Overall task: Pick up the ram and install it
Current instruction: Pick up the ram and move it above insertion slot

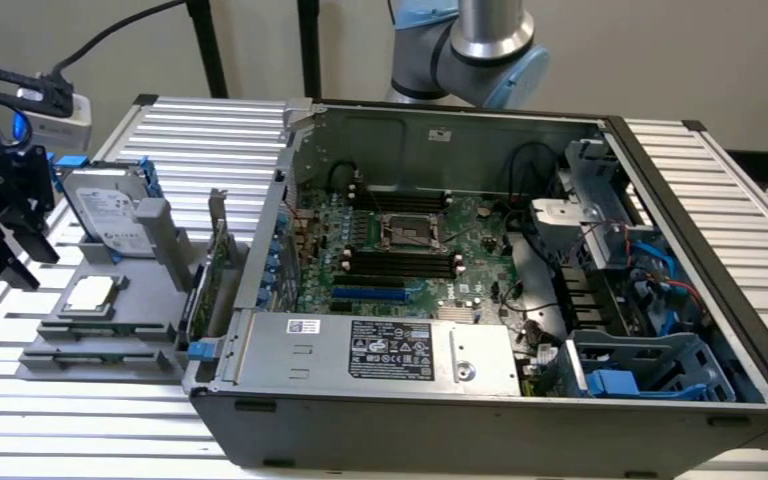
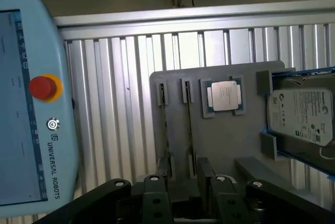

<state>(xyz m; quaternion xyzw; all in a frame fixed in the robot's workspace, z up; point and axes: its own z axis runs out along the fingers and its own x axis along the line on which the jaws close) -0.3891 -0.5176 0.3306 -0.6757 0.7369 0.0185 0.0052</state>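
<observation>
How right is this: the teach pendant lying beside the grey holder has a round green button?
One thing is wrong: the button on the teach pendant is red, not green, as the wrist view shows. The pendant does lie beside the grey holder.

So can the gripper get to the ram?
Probably yes. The gripper hangs well above the ram, which stands on edge in the grey holder. Its jaws are part open, and nothing lies between them.
</observation>
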